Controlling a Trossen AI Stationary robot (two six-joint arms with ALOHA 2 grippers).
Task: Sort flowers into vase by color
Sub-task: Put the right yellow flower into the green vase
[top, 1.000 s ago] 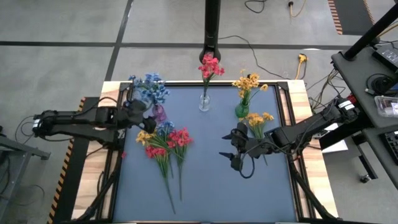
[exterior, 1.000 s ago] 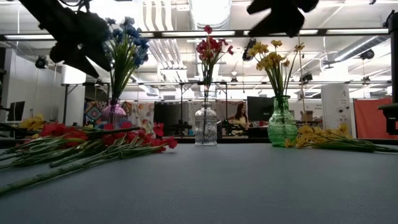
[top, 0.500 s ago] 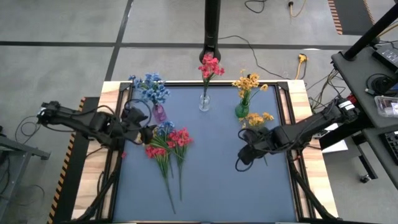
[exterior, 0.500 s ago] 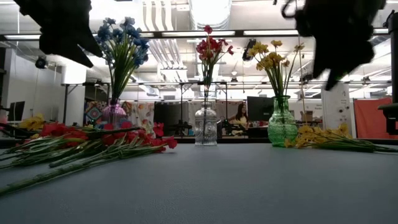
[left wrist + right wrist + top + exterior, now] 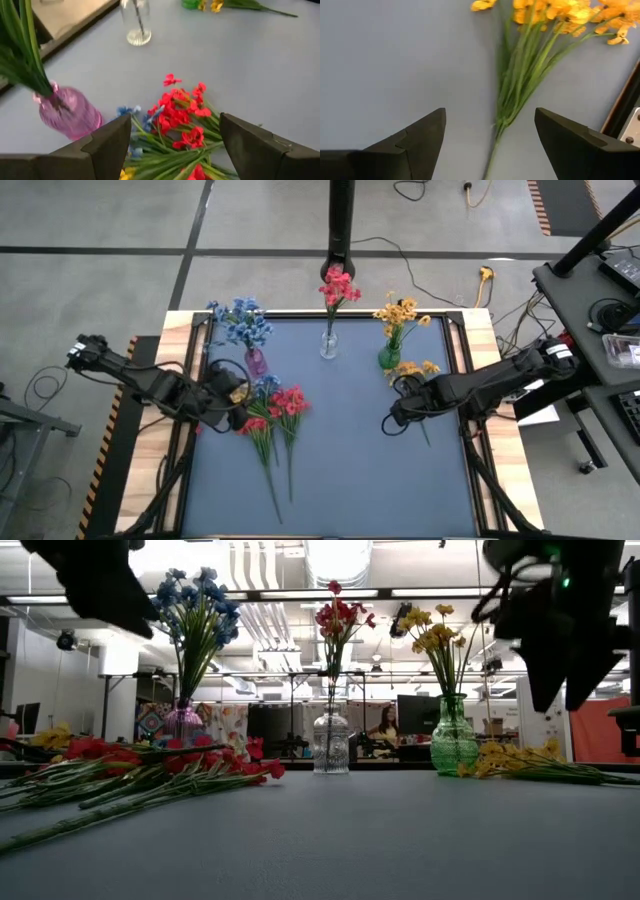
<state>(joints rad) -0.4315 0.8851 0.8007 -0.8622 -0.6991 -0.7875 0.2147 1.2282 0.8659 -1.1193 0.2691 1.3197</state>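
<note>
We see two slim black arms built of tube-like links with rounded joints, and thin black cables loop loosely alongside each of them near the wrist. The left gripper and the right gripper are the same matte black as the arms, and in the wrist views their fingers show as broad, flat, wedge-shaped plates with angular edges and plain unmarked faces. On the right arm a small green light glows on the dark housing above the fingers in the low view.
</note>
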